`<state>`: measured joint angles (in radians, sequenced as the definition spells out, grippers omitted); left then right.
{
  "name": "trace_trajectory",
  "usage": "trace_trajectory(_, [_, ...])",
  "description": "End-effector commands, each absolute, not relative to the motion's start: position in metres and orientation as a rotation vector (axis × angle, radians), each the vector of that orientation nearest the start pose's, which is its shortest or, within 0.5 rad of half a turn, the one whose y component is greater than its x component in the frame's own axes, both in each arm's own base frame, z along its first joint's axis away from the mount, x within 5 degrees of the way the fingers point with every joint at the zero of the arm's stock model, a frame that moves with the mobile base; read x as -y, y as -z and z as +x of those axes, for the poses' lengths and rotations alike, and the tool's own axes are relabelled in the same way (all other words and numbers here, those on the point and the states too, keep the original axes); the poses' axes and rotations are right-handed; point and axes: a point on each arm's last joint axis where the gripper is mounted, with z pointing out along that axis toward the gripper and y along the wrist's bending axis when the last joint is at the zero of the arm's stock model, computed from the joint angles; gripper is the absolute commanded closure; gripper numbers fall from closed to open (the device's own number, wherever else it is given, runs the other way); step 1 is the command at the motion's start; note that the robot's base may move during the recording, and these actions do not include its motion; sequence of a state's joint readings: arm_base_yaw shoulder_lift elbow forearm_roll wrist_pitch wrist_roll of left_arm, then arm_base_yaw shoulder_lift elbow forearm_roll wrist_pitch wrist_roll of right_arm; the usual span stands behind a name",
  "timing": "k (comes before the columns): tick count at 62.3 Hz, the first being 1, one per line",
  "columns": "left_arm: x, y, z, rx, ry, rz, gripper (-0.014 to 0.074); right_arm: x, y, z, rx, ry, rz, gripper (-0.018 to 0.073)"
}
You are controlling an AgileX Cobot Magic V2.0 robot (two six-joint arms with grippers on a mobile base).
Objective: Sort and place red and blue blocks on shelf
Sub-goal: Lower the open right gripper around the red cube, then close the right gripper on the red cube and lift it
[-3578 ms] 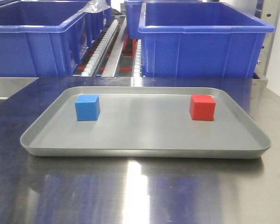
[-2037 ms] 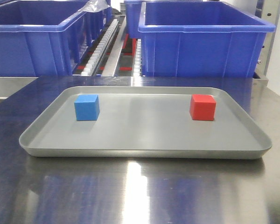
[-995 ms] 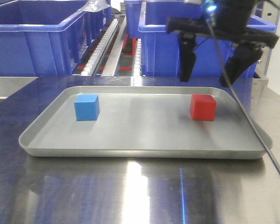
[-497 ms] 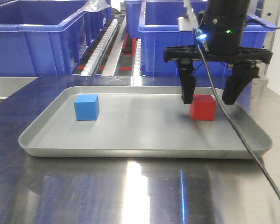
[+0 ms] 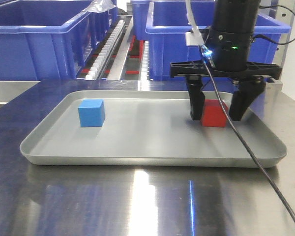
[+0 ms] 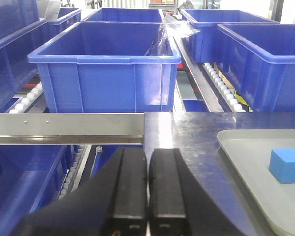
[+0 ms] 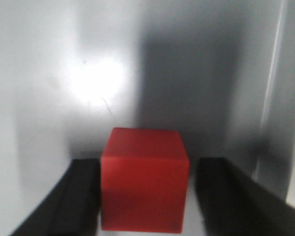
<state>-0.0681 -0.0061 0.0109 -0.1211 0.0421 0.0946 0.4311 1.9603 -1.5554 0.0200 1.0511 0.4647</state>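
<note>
The red block (image 5: 214,114) sits on the right side of the grey tray (image 5: 152,160). My right gripper (image 5: 215,118) has come down over it and stands open, one black finger on each side. In the right wrist view the red block (image 7: 144,179) fills the space between the fingers (image 7: 78,196), close to the left one, with a gap to the right one. The blue block (image 5: 91,113) rests alone on the tray's left side. My left gripper (image 6: 147,152) is shut on nothing, low near the table's left edge, facing the shelf rail (image 6: 66,128). The blue block (image 6: 287,165) lies to its right.
Big blue bins (image 5: 214,46) (image 5: 34,44) stand on the racking behind the table, with roller tracks (image 5: 105,49) between them. The right arm's cable (image 5: 250,157) trails over the tray's right front. Another blue bin (image 6: 108,69) sits behind the rail.
The right arm came into view from above and dropped; its open fingers went from above the red block to straddling it at tray level. Neither block has moved.
</note>
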Motion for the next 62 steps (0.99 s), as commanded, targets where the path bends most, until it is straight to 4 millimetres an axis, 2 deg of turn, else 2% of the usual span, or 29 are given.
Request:
trace_trajectory(1, [0.004, -0.205, 0.056, -1.462, 0.085, 0.021, 0.0472, -0.170, -0.255, 0.368, -2.866, -0.205, 0.060, 0.0218])
trace_trajectory(7, [0.004, -0.205, 0.056, -1.462, 0.085, 0.021, 0.0472, -0.169, -0.256, 0.366, -2.878, -0.201, 0.061, 0.0310])
trace_trajectory(14, [0.004, -0.205, 0.056, -1.462, 0.085, 0.021, 0.0472, -0.168, -0.263, 0.364, -2.861, -0.211, 0.059, 0.0362])
trace_trajectory(19, [0.004, -0.205, 0.056, -1.462, 0.085, 0.021, 0.0472, -0.166, -0.276, 0.360, -2.825, -0.230, 0.041, 0.0377])
trace_trajectory(24, [0.004, -0.205, 0.056, -1.462, 0.085, 0.021, 0.0472, -0.162, -0.290, 0.357, -2.772, -0.235, -0.063, 0.0410])
trace_trajectory(31, [0.004, -0.205, 0.056, -1.462, 0.085, 0.021, 0.0472, -0.151, -0.309, 0.352, -2.713, -0.240, -0.165, 0.0521])
trace_trajectory(40, [0.004, -0.205, 0.056, -1.462, 0.085, 0.021, 0.0472, -0.122, -0.326, 0.342, -2.653, -0.239, -0.164, 0.0507])
trace_trajectory(49, [0.004, -0.205, 0.056, -1.462, 0.085, 0.021, 0.0472, -0.083, -0.334, 0.327, -2.595, -0.219, -0.047, 0.0507])
trace_trajectory(54, [0.004, -0.205, 0.056, -1.462, 0.085, 0.021, 0.0472, -0.060, -0.336, 0.314, -2.513, -0.198, -0.008, 0.0507])
trace_trajectory(62, [0.004, -0.205, 0.056, -1.462, 0.085, 0.021, 0.0472, -0.035, -0.339, 0.290, -2.313, -0.164, 0.007, 0.0507])
